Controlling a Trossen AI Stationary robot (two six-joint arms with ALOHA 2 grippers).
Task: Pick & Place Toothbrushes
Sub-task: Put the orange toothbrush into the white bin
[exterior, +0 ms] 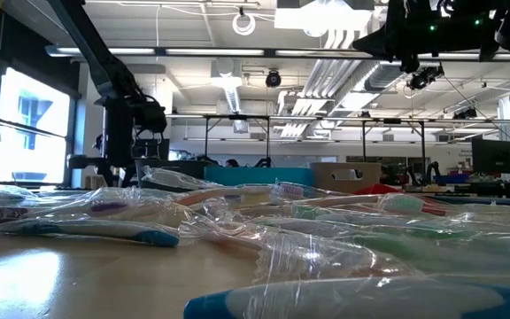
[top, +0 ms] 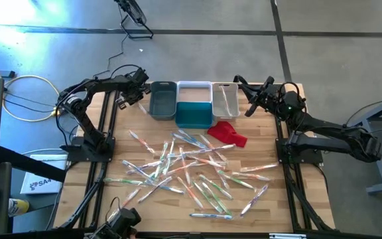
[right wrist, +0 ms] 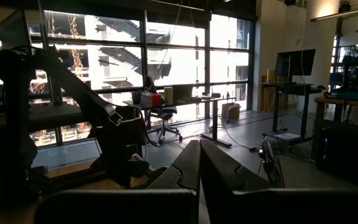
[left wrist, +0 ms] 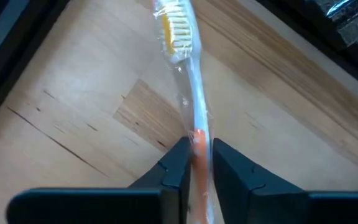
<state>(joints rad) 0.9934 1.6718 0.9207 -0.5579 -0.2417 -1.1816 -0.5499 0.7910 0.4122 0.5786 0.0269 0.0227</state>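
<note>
On the near half of the desk [top: 78, 199] lie the toothbrushes [top: 191, 169], dozens in clear wrappers, scattered and crossing one another; in the low view they fill the foreground as a crinkled heap [exterior: 264, 221]. Off the desk's left edge sits a white sheet [top: 40, 184] with dark print, its letters too small to read; no other writing can be made out.

Beyond the pile a red cloth [top: 229, 133] lies just beside the teal bin [top: 193, 114]. That bin stands between a grey bin [top: 162, 103] and a white bin [top: 225, 99] at the far edge.

The left tool [left wrist: 197, 152] is over the far left part of the desk, beside the grey bin. Its fingers [left wrist: 174, 163] pinch one orange toothbrush [left wrist: 188, 81] by the handle, wrapper and all, the bristle end pointing away above bare wood.

The right tool [right wrist: 197, 155] hangs at the far right, beyond the white bin, its fingers pressed together on nothing and pointing level toward the windows across the room.
</note>
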